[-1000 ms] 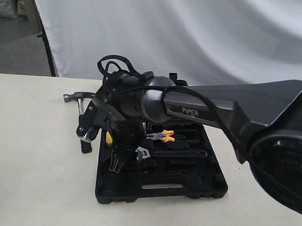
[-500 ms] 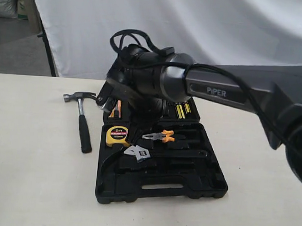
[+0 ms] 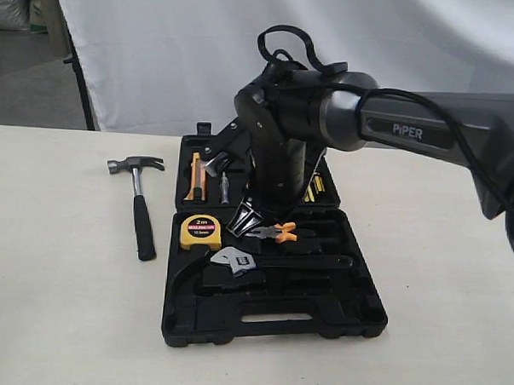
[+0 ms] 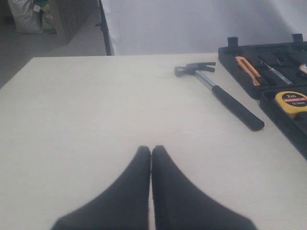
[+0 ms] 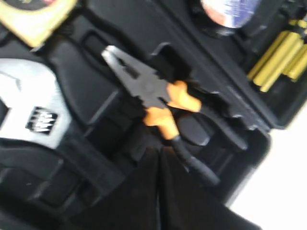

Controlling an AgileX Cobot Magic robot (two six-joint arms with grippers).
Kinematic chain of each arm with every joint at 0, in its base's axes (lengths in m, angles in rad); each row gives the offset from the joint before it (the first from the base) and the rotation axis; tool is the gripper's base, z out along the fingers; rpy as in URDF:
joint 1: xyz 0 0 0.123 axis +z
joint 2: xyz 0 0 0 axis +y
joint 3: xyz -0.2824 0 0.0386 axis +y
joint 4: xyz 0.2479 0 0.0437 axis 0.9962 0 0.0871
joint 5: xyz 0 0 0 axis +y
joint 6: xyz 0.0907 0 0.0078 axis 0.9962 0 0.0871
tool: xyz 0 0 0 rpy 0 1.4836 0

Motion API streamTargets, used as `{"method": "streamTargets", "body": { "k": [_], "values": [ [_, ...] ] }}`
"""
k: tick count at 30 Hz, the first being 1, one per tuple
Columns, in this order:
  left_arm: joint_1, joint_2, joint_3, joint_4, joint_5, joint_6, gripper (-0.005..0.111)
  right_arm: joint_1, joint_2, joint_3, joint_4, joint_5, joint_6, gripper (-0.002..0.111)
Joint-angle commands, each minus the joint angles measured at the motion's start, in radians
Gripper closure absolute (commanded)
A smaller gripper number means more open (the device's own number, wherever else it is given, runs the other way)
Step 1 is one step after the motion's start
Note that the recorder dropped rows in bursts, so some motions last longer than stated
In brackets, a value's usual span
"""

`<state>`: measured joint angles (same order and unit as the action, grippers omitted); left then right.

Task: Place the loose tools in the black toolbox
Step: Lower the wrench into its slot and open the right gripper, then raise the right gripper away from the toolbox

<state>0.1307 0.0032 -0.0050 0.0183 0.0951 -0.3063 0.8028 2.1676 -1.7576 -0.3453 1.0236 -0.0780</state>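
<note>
Toolbox (image 3: 354, 320) lies open on the table (image 3: 64, 303), its slot-handle edge nearest in the exterior view and its 2 halves flat so every recess faces up. Just behind that edge the wrench (image 3: 237, 261) rests in the long recess, head to the left and handle running right. I cannot tell whether it is pressed fully home. Behind it sit the tape measure (image 3: 201, 232) and the pliers (image 3: 276, 233). Right above the pliers hangs the right gripper (image 3: 241, 222), pointing down with its fingers pressed together on nothing.

The right wrist view shows a tape roll (image 5: 230, 9) inside the box, close to some yellow bits (image 5: 278, 52). Left of the box and apart from it, the hammer (image 3: 140, 213) lies on the table with its head away from the camera — the 1 tool plainly left outside.

The left gripper (image 4: 151, 152) hovers over bare table, tips together too, holding nothing. The hammer is on its side, so that fetch probably falls to it. A white cloth (image 3: 161, 52) hangs at the back.
</note>
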Motion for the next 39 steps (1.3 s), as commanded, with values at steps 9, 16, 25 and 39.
{"method": "streamTargets", "body": {
  "k": [9,16,25,39],
  "values": [
    [0.025,-0.003,-0.003,0.004,-0.007,-0.005,0.106,-0.025,-0.001,0.125,0.111,-0.095,-0.079,0.108],
    [0.025,-0.003,-0.003,0.004,-0.007,-0.005,0.106,-0.073,-0.001,0.235,0.13,-0.277,-0.072,0.108],
    [0.025,-0.003,-0.003,0.004,-0.007,-0.005,0.106,-0.077,-0.01,0.259,0.128,-0.31,-0.072,0.108],
    [0.025,-0.003,-0.003,0.004,-0.007,-0.005,0.106,-0.077,-0.14,0.259,0.169,-0.321,-0.069,0.108]
  ]
}}
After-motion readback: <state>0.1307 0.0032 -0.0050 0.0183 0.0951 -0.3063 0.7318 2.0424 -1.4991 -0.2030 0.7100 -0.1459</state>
